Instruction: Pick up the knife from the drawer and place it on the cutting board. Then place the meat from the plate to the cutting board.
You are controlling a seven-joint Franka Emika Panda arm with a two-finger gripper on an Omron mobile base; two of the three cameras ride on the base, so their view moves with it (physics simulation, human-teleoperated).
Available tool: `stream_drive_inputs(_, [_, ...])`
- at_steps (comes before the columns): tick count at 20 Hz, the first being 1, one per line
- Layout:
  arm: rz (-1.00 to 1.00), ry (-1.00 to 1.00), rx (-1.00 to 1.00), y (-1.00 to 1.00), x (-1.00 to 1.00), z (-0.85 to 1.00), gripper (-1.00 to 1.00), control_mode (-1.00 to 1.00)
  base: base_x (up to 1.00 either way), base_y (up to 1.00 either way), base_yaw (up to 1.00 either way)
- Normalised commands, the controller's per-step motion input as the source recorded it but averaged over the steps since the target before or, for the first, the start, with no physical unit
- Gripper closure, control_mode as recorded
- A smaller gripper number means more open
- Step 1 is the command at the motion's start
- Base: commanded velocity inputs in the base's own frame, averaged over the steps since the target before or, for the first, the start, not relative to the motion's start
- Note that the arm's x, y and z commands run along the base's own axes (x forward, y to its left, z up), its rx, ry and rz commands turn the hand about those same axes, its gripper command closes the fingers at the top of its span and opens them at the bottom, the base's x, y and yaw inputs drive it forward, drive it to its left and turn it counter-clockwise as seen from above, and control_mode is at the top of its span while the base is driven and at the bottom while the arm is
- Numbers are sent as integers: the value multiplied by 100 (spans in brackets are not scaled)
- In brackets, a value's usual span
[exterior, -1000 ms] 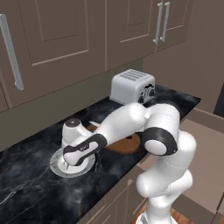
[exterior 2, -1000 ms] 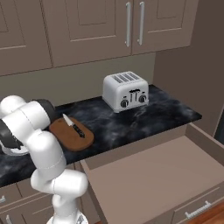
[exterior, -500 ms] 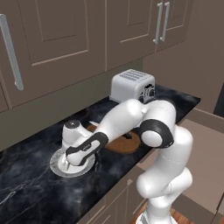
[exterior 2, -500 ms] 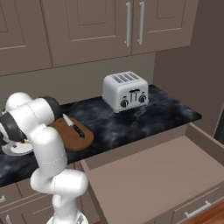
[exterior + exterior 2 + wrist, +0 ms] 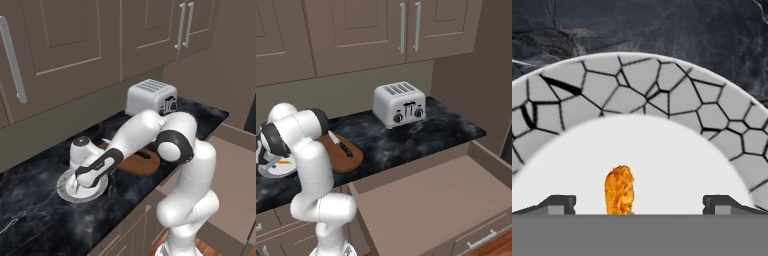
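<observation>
Small orange-brown strip of meat [image 5: 619, 190], rough and crumbed, lying on the round white-grey plate [image 5: 662, 95] with its crackle-patterned rim, directly between the spread dark fingertips of the gripper [image 5: 639, 202]. Lower end of the strip cut off from sight at the bottom of the hand view. Gripper jaws wide apart, clamped on nothing.

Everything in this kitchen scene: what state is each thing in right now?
drawer: pulled open.
knife: lying flat on the cutting board.
meat: lying on the plate, between the fingertips.
hand: open, low over the plate.
cabinet doors: closed.
</observation>
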Motion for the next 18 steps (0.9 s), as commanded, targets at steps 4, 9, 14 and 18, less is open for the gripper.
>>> stream_drive_inputs(4, [0,5,0,4,15,-9,-100,-100,0,0,0])
stream_drive_inputs(9, [0,4,-5,0,0,-44,100,-100,0,0,0])
stream_drive_inputs(14, [0,1,-9,0,0,-56,100,-100,0,0,0])
stream_drive_inputs(18, [0,0,-1,0,0,-34,100,-100,0,0,0])
